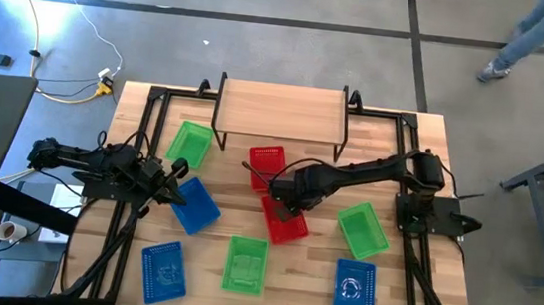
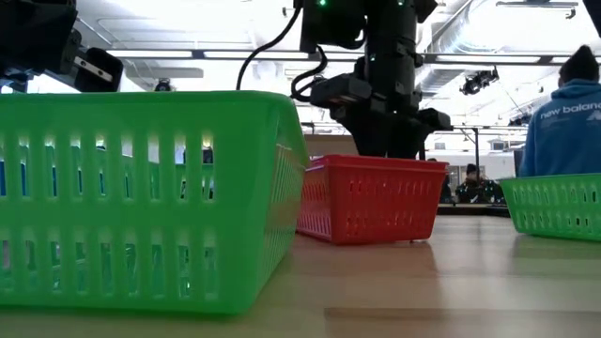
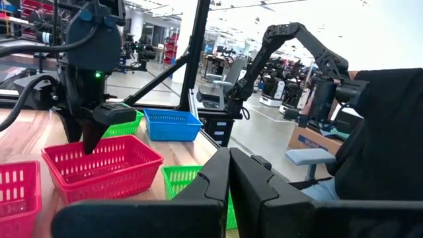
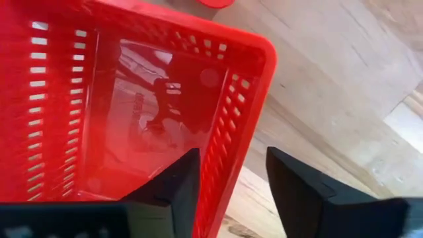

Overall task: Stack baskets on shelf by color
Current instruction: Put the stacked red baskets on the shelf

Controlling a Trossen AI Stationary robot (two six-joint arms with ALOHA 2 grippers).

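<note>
Between the other baskets, one red basket (image 1: 287, 224) rests on its bottom on the tabletop, in front of the shelf (image 1: 281, 108). My right gripper (image 4: 231, 157) hangs over its far-right corner, pointing down and open. One finger is inside the basket and one outside, with a wall (image 4: 228, 142) between them. A second red basket (image 1: 267, 162) sits just behind it. My left gripper (image 3: 229, 177) is shut and holds nothing. It stays at the table's left, beside a blue basket (image 1: 195, 206). My right gripper stands astride the red basket's wall (image 4: 221, 168) from above, the inner finger (image 4: 173, 192) close against it and the outer finger (image 4: 297, 188) apart from it. I cannot tell whether the inner finger touches. The basket sits flat on the table.
Green baskets lie at the far left (image 1: 190, 143), near middle (image 1: 245, 263) and right (image 1: 363, 229). Blue ones lie near left (image 1: 163, 269) and near right (image 1: 355, 288). Bare wood shows between them. The shelf top holds nothing. People are in the room beyond the table (image 2: 566, 113).
</note>
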